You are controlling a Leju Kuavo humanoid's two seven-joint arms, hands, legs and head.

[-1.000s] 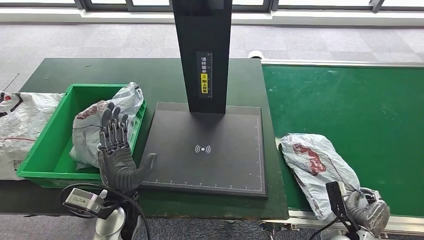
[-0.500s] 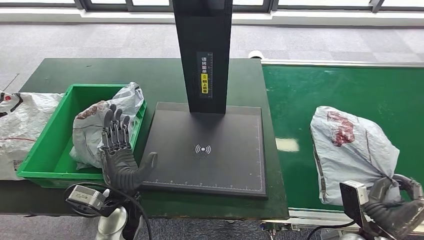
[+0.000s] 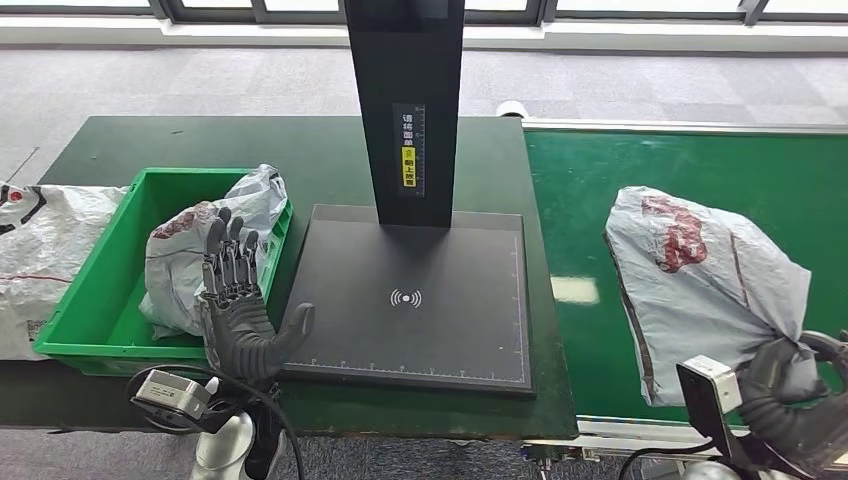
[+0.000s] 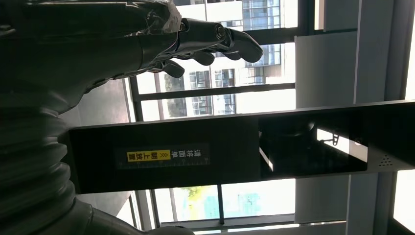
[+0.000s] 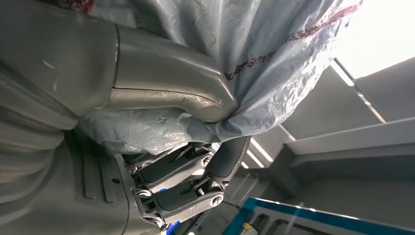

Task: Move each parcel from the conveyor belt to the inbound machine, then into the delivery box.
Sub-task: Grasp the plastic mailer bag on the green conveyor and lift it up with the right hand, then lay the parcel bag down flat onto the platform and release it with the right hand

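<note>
The conveyor belt [image 3: 700, 170] takes up the right of the scene, a single green run whose job is to bring parcels within the robot's reach. To its left lies one dark green table [image 3: 150, 150] that carries the other two stations side by side, so a parcel can pass leftward from belt to scan to box.

The inbound machine [image 3: 410, 300] is one black unit in the middle: a flat plate with a wireless mark, bare at present, under a tall black post [image 3: 405, 100] with a yellow label. At the left sits one green delivery box [image 3: 90, 300], and in it one grey parcel [image 3: 185, 250] leans against the right wall, judged already processed.

The parcel in hand [image 3: 700, 280] is the largest bag, a crumpled grey poly mailer with red print, hanging over the near right part of the belt. The right hand [image 3: 790, 400] grips it at its near lower corner, and the right wrist view shows the thumb [image 5: 166, 88] and dark fingers [image 5: 176, 166] bunching the film between them. Held by a corner, it hangs loose and may swing.

At the far left edge a white bag [image 3: 40, 250] with print lies outside the box. That makes three bags in all.

The left hand [image 3: 240, 300] stands upright at the near edge of the table between box and plate, fingers spread and holding nothing, seemingly waiting to receive.
</note>
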